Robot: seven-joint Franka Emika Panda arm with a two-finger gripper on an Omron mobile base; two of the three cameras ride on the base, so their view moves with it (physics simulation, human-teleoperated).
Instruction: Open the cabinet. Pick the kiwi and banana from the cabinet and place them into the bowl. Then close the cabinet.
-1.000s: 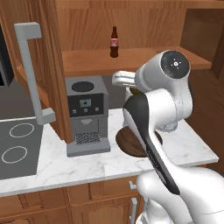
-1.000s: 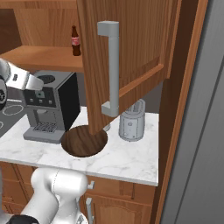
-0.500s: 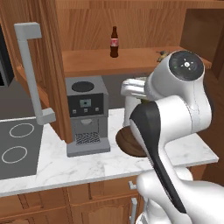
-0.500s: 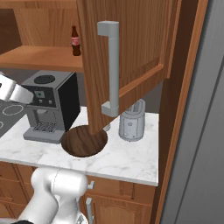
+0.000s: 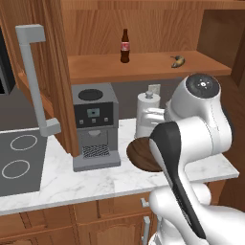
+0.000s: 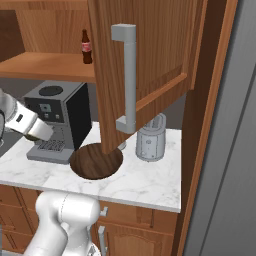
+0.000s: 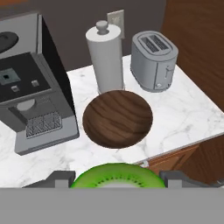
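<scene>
The cabinet (image 5: 139, 68) stands open, its left door (image 5: 43, 72) and right door (image 6: 150, 60) swung out. On its shelf lies the banana (image 5: 178, 61), at the right. In the hand view my gripper (image 7: 116, 180) is shut on the kiwi (image 7: 114, 174), a green cut fruit wedged between the two fingertips (image 7: 59, 178). The hand hovers above the counter's front edge, looking down at the dark wooden bowl (image 7: 117, 118), which holds nothing. The bowl (image 5: 142, 154) sits right of the coffee machine, partly hidden by my arm, and shows again (image 6: 96, 160) under the right door.
A dark bottle (image 5: 125, 46) stands on the shelf. Coffee machine (image 7: 30, 100), paper towel roll (image 7: 105, 57) and toaster (image 7: 154, 54) ring the bowl. A stove (image 5: 16, 160) lies at the left. The right door's lower edge hangs over the bowl.
The arm has swung right and down from the shelf, carrying the kiwi. The hand now sits lower, over the counter near the bowl.
</scene>
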